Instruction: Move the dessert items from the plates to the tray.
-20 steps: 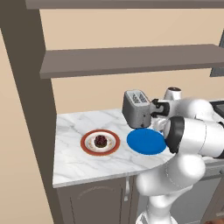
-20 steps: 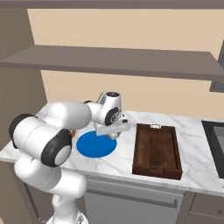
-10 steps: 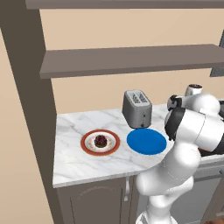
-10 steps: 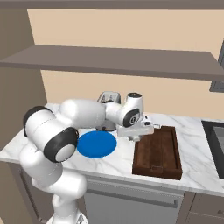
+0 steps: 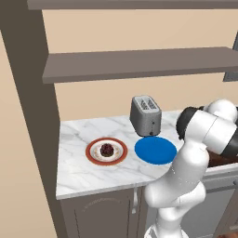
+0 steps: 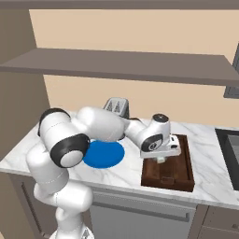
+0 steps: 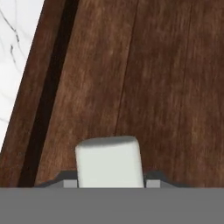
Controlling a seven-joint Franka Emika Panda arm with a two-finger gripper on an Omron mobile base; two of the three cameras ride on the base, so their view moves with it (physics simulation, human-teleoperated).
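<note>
My gripper (image 6: 161, 158) hangs just above the dark brown wooden tray (image 6: 173, 176), shut on the pale cream cube (image 7: 109, 161). In the hand view the cube sits between the two fingertips, with the tray's floor (image 7: 166, 78) and its raised rim close below. The bright blue plate (image 6: 103, 154) lies bare to the left of the tray. On the white plate with the red-orange rim (image 5: 93, 157), further left, rests the dark reddish-brown cupcake-like lump (image 5: 107, 149).
A grey metal toaster (image 5: 145, 115) stands at the back of the marble counter (image 5: 93, 176), behind the blue plate (image 5: 155, 150). A shelf runs above the counter. A dark sink edge (image 6: 229, 149) lies to the right of the tray.
The arm has swung right from over the blue plate to over the tray, carrying the cream cube. Plates and toaster have stayed in place.
</note>
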